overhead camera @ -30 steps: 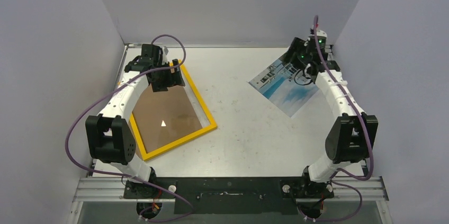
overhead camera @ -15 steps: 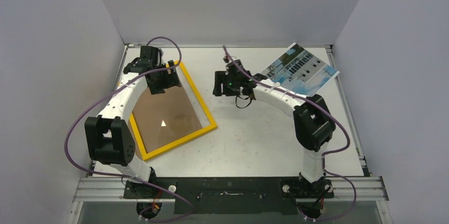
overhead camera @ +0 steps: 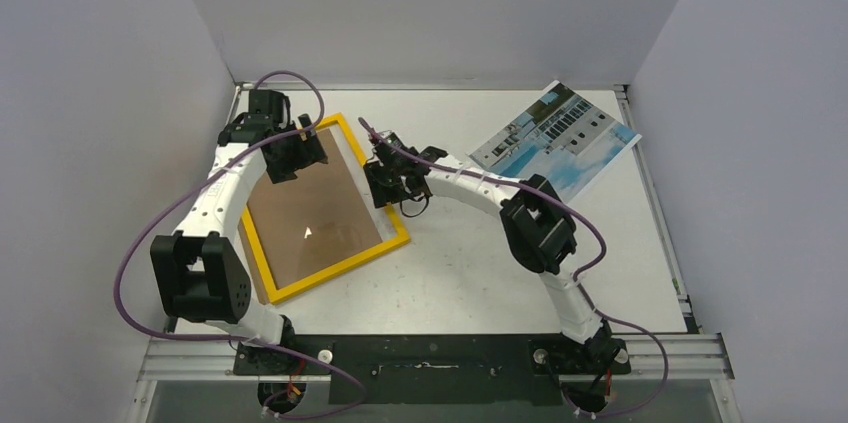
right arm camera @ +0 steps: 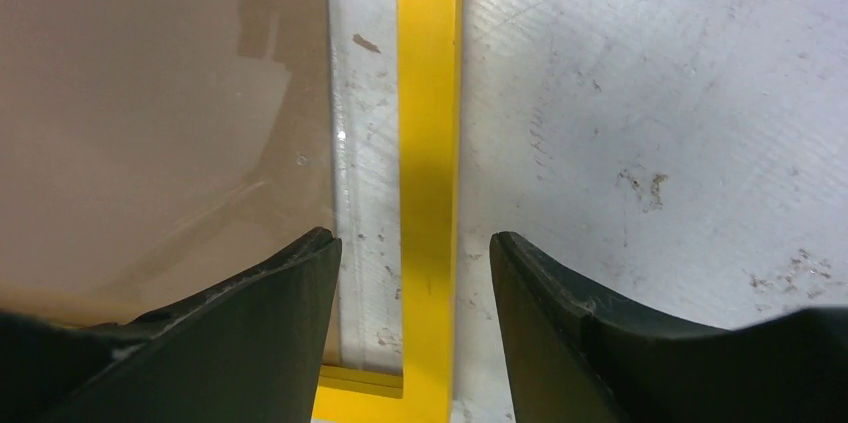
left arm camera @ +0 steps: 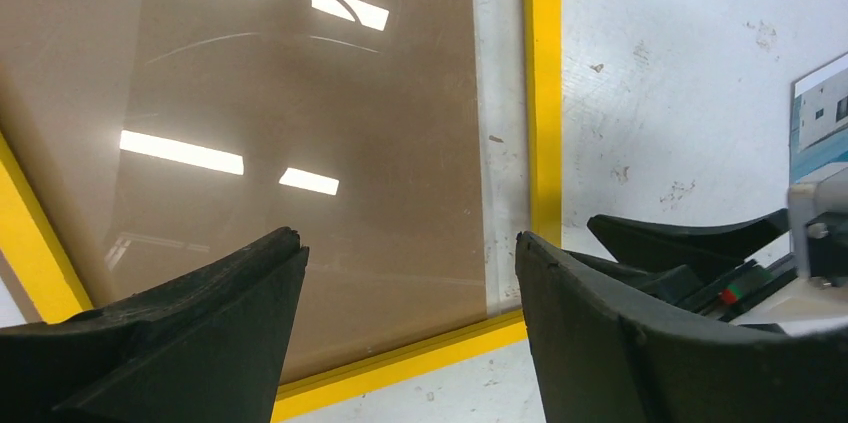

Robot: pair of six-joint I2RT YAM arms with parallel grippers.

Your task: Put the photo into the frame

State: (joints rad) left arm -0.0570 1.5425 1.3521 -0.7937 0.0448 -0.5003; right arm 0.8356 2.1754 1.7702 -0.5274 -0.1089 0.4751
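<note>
Yellow-fronted thin rectangular picture frame (overhead camera: 335,270) lies at the white surface's (overhead camera: 470,263) left, around a plain brown board (overhead camera: 310,213). Right gripper (right arm camera: 415,243), spread wide and empty, straddles its right rail; closing askew could likely drag the frame. Left gripper (left arm camera: 410,243) hovers open, empty. Rectangular paper building photo (overhead camera: 555,138) lies upper right, unheld.

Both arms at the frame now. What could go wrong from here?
1. The right gripper, open, straddles the yellow side bar of the frame; closing there could skew it.
2. The left gripper, open, hangs close by over the brown board; the two could collide.
3. The photo lies flat and unheld at the far right of the table; pinching it may crease it.
</note>
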